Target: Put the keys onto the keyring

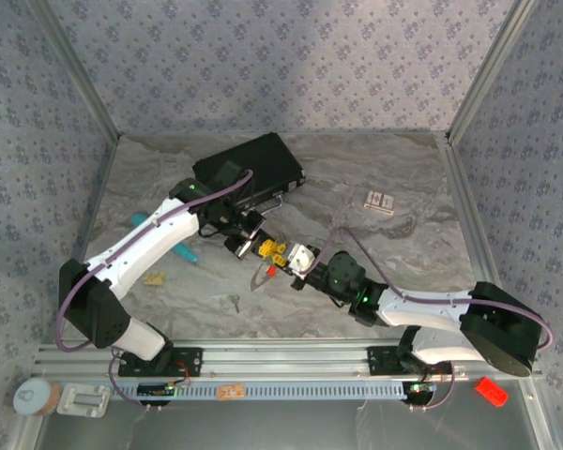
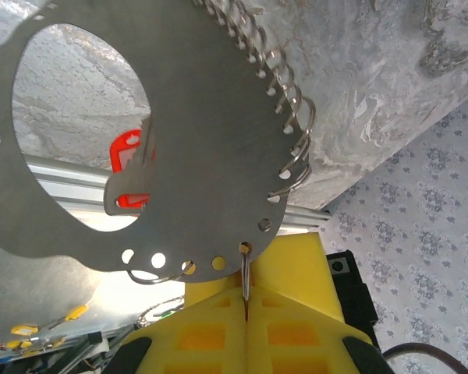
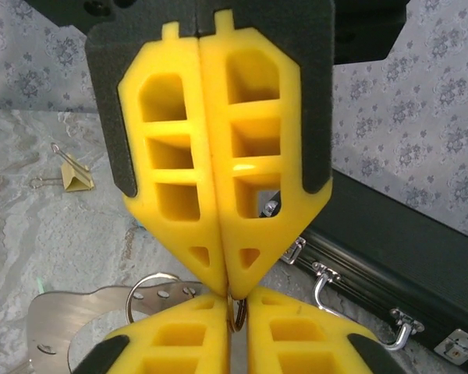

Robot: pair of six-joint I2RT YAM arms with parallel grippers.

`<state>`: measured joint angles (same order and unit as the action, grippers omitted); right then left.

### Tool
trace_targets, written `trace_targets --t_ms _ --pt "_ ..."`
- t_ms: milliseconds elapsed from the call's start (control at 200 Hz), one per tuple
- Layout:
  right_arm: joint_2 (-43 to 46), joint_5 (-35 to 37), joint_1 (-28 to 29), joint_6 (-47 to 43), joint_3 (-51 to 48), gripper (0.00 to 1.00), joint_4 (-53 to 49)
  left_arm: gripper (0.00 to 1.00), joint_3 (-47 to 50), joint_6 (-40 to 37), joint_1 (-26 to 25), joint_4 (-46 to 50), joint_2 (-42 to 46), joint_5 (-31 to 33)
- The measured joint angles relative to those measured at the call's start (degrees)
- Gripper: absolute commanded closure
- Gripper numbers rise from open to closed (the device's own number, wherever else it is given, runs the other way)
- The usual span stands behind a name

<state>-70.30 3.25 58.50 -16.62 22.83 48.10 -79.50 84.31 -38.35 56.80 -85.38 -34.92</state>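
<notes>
The keyring (image 2: 195,117) is a flat grey hoop with small holes and wire loops along its rim, and it hangs between both grippers. A key with a red head (image 2: 128,158) hangs on it, seen through the hoop's big opening. My left gripper (image 2: 247,294) is shut on a small split ring threaded through a rim hole. Tip to tip with the left fingers (image 3: 179,156), my right gripper (image 3: 235,313) is closing on the same small ring (image 3: 237,312). From above, the left gripper (image 1: 253,247) and right gripper (image 1: 300,261) meet mid-table. A plain silvery key (image 1: 233,301) lies loose on the table.
A black case (image 1: 249,169) lies behind the left arm, its latches (image 3: 324,284) close to the grippers. A teal stick (image 1: 183,251) and a yellow binder clip (image 1: 153,278) lie left of centre. A small card (image 1: 380,201) sits at the back right.
</notes>
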Motion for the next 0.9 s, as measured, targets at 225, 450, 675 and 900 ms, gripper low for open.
trace_targets --t_ms 225,450,675,900 --pt "-0.3 0.0 -0.3 0.4 0.6 1.00 0.0 0.54 1.0 0.4 0.0 -2.0 1.8 2.0" --pt "2.9 -2.5 -2.8 0.4 2.5 1.00 -9.4 0.34 0.9 -11.0 1.9 -7.1 8.3 18.1" --pt "7.4 -8.2 -5.7 0.6 7.3 1.00 -24.4 0.32 5.3 -47.5 -4.3 -20.4 17.1 42.2" --pt "7.9 -12.2 -6.9 0.3 12.3 1.00 -38.2 0.40 27.8 -87.1 -7.0 -38.6 28.6 39.6"
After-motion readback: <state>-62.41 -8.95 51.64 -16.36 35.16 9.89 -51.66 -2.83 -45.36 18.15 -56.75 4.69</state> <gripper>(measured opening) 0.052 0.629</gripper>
